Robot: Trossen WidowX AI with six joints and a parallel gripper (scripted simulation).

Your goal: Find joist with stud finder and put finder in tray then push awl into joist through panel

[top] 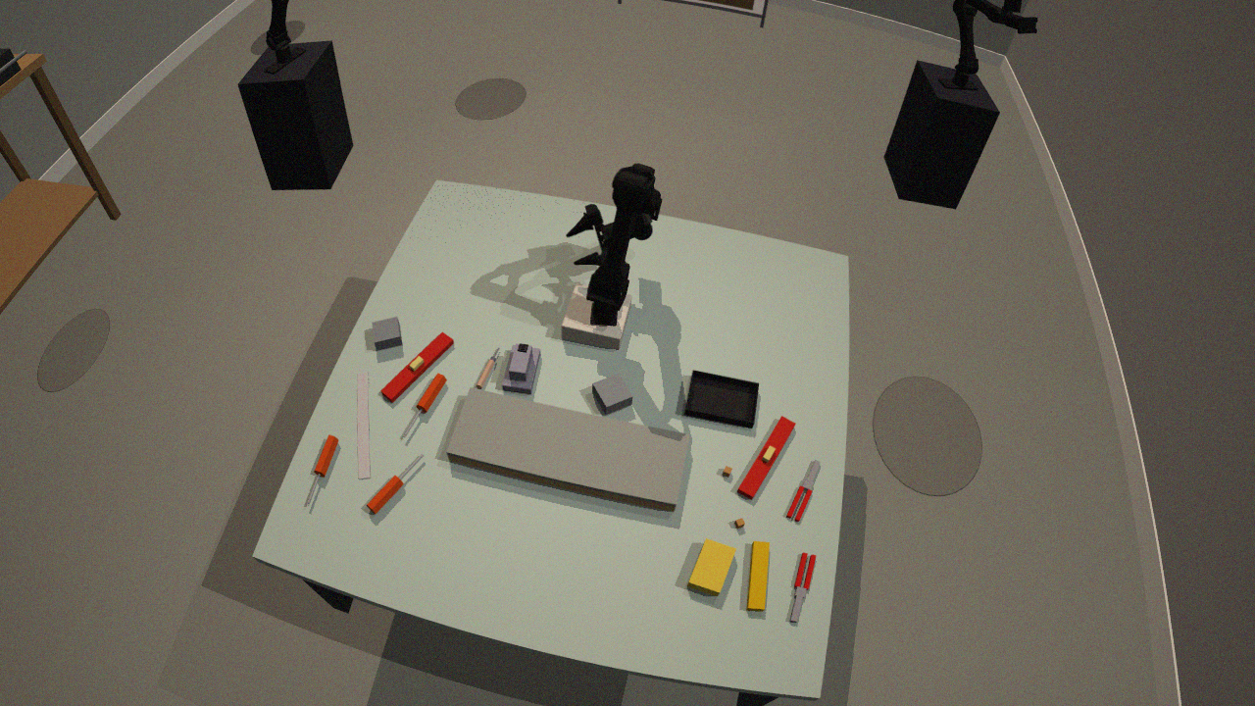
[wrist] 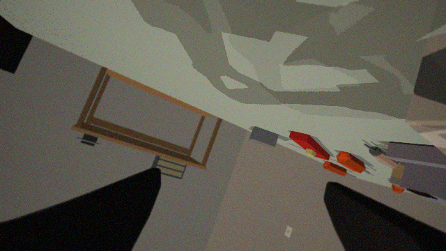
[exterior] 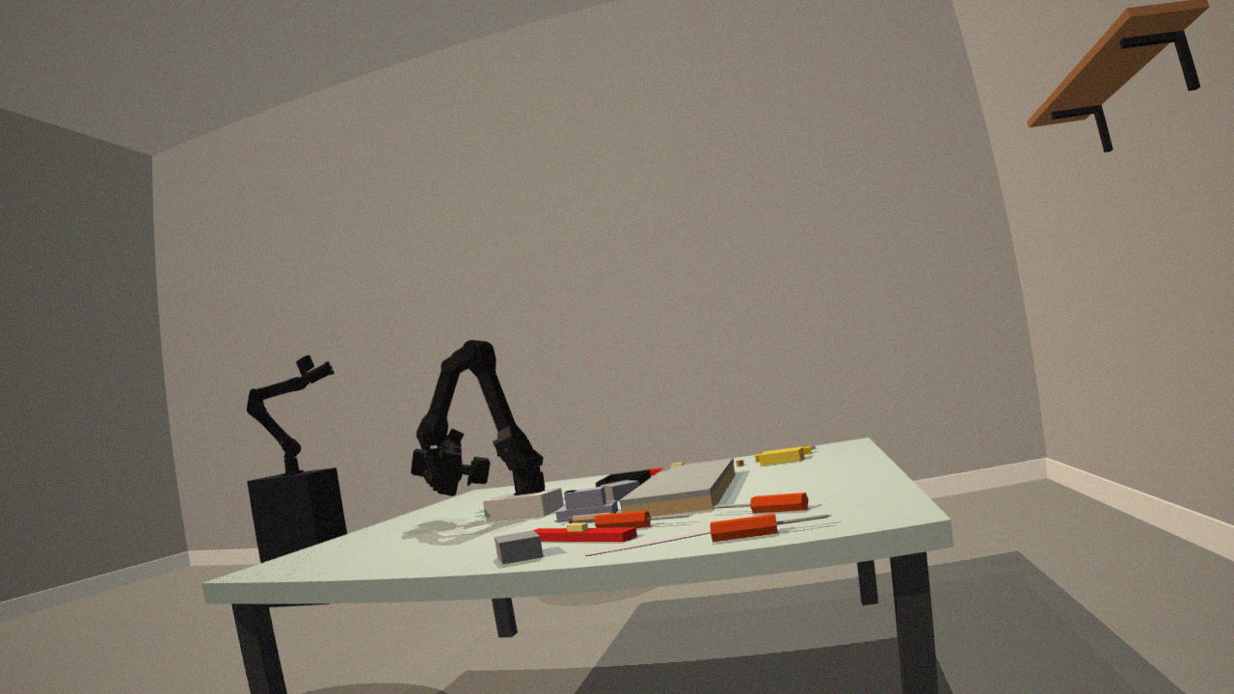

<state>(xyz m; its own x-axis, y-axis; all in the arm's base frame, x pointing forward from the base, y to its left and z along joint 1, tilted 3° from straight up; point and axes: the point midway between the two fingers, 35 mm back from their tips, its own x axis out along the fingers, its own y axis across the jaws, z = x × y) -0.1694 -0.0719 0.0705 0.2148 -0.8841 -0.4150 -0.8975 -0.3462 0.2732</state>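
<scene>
The grey floor panel [top: 570, 454] [exterior: 685, 484] lies across the middle of the table, and no hole shows in it. The purple-grey stud finder [top: 521, 367] [exterior: 586, 498] [wrist: 418, 174] stands behind the panel's left end. The awl [top: 485, 372] [wrist: 387, 160], with a light wooden handle, lies just left of it. The black tray [top: 721, 401] [exterior: 623, 479] is empty, behind the panel's right end. My gripper [top: 574, 247] [exterior: 452, 469] [wrist: 242, 183] is open and empty, raised over the back of the table beside the arm's base, away from the stud finder and awl.
Grey blocks [top: 385, 333] [top: 612, 394] lie at the left and between stud finder and tray. Red levels [top: 417, 367] [top: 767, 456] lie on both sides. Several orange screwdrivers [top: 326, 456] are at left; pliers [top: 800, 579], yellow blocks [top: 711, 567] and small cubes [top: 739, 523] at right.
</scene>
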